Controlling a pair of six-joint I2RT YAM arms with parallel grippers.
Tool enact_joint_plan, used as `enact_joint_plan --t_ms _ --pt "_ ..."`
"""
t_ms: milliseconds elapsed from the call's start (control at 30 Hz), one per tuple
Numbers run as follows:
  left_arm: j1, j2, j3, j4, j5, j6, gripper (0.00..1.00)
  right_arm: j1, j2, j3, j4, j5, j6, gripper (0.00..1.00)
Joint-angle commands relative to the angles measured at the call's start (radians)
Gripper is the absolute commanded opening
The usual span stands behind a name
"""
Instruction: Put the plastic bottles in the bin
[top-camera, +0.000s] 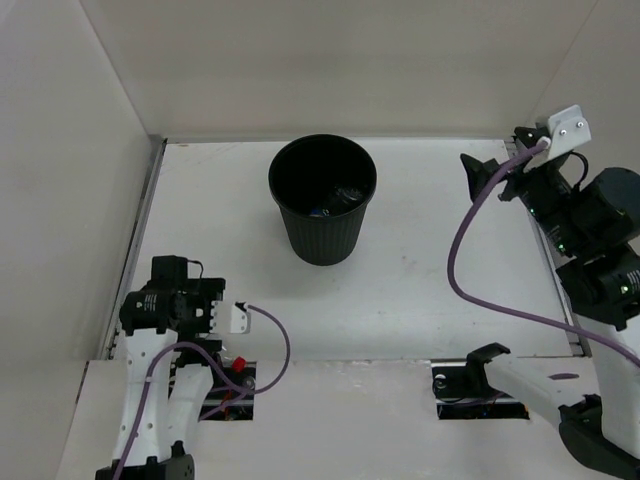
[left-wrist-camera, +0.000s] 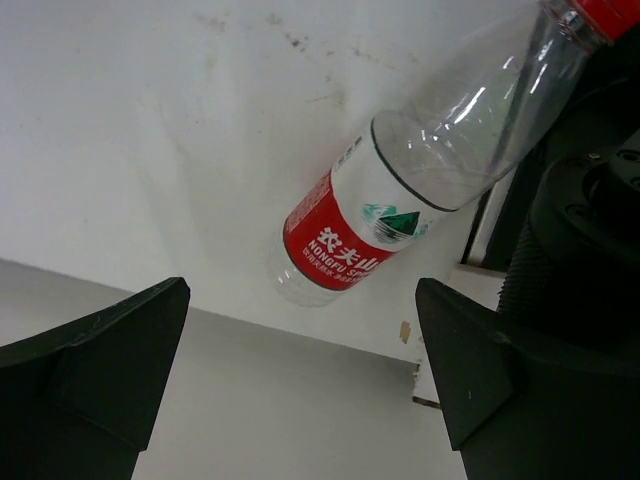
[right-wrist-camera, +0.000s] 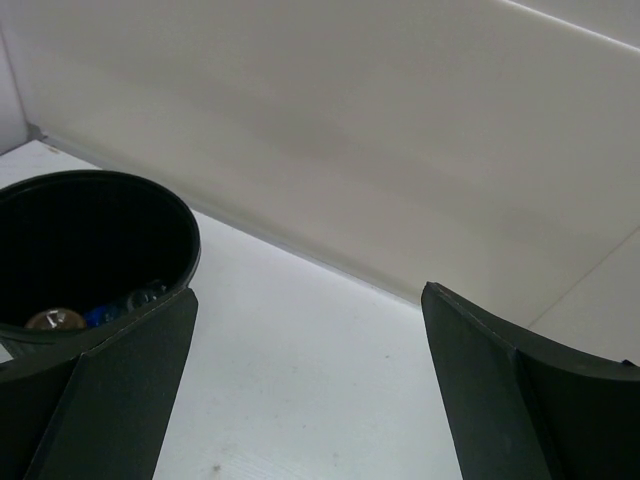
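red-labelled bottle (left-wrist-camera: 370, 225) lying well near-left of bin (top-camera: 322, 200) | left fingers (left-wrist-camera: 90, 370) spread, empty, above it | right fingers (right-wrist-camera: 110, 390) spread, empty, right of bin | tip: straddle label mid-body, then close

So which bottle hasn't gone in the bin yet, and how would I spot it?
Start at the round black bin, then come toward the near edge, by the left arm and its base. A clear bottle lies on its side there. It is the only bottle outside the bin, with a red label and a red cap.
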Motion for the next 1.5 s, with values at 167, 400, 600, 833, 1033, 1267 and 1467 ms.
enact_joint_plan --t_ms 167,400,600,833,1033,1267,1467 --pt "-0.051 0.049 -0.102 -0.11 -0.026 0.211 1.0 -0.042 -0.046 0.097 -0.057 -0.067 0.053 1.0" --pt "-0.112 0.088 -0.168 -0.085 -0.098 0.229 0.94 -0.048 -0.014 0.241 -0.079 -0.077 0.053 1.0" --pt "-0.124 0.212 -0.182 -0.03 -0.141 0.236 0.83 -0.046 0.003 0.271 -0.065 -0.077 0.042 1.0" --pt "-0.108 0.338 -0.177 -0.008 -0.212 0.222 0.7 -0.052 -0.001 0.271 -0.057 -0.075 0.039 1.0" --pt "-0.114 0.37 -0.179 -0.004 -0.243 0.216 0.57 -0.066 -0.005 0.287 -0.053 -0.08 0.047 1.0" --pt "-0.126 0.388 -0.199 0.085 -0.25 0.216 0.27 -0.08 -0.001 0.306 -0.049 -0.104 0.062 1.0" --pt "-0.111 0.43 -0.112 0.246 -0.207 0.164 0.22 -0.083 0.002 0.297 -0.04 -0.106 0.062 1.0"
